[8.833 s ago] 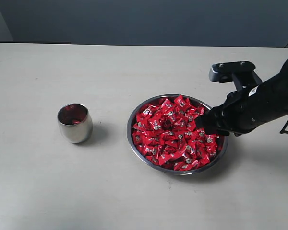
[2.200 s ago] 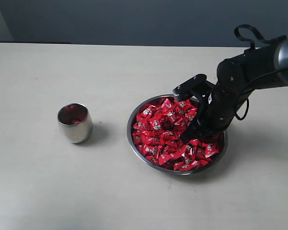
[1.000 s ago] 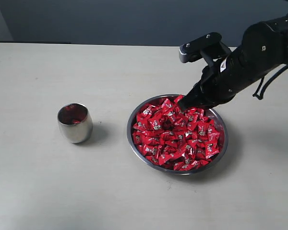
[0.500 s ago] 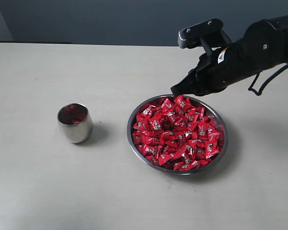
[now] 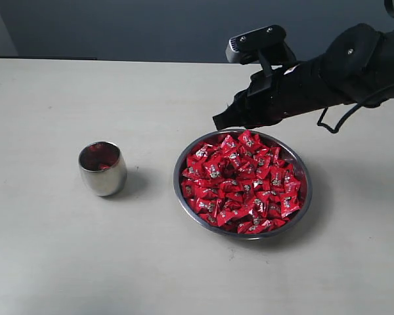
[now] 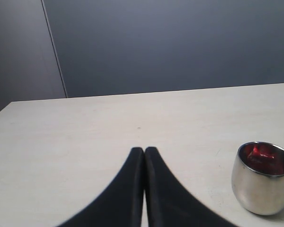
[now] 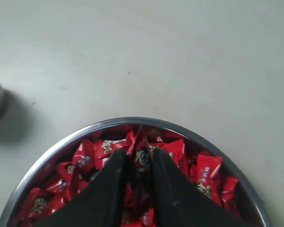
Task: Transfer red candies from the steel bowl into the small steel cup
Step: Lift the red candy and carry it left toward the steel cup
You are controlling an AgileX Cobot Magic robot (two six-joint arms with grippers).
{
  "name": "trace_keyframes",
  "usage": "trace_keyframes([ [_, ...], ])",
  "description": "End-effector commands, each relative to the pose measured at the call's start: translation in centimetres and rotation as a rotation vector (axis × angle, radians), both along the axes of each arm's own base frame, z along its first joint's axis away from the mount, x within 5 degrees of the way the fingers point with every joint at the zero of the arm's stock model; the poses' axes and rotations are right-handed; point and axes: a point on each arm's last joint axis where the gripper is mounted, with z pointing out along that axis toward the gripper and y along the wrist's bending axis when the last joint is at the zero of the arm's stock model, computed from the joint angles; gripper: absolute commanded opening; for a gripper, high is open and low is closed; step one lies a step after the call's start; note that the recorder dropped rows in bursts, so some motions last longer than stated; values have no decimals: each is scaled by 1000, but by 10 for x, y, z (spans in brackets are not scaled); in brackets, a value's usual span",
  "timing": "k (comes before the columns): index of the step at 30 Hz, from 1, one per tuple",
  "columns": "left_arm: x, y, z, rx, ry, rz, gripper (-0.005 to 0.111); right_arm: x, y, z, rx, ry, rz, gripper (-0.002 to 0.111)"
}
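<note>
The steel bowl (image 5: 178, 187) sits right of centre, heaped with red candies (image 5: 240, 184). The small steel cup (image 5: 102, 168) stands to its left with red candies inside, also seen in the left wrist view (image 6: 261, 183). My right gripper (image 5: 220, 122) hangs above the bowl's far-left rim, shut on a red candy (image 7: 142, 153) pinched between its black fingers, with the bowl (image 7: 85, 130) below. My left gripper (image 6: 144, 150) is shut and empty, off to one side of the cup; it does not show in the exterior view.
The pale tabletop (image 5: 85, 249) stretches around bowl and cup. A dark wall (image 5: 151, 26) runs behind the table's far edge. The right arm's black cable (image 5: 341, 115) loops above the table to the right of the bowl.
My right gripper has lifted out of the bowl with a candy and moved left, from the bowl's right part to above its far-left rim. The cup and bowl stayed put.
</note>
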Motion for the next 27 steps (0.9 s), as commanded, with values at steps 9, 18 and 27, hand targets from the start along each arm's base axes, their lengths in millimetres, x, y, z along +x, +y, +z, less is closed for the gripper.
trace_keyframes([
  [9, 0, 0, 0, 1, -7, 0, 0, 14, 18, 4, 85, 7, 46, -1],
  [18, 0, 0, 0, 1, -7, 0, 0, 17, 52, 7, 104, 4, 152, -1],
  [27, 0, 0, -1, 1, -5, 1, 0, 24, 88, 7, 177, 43, 215, -1],
])
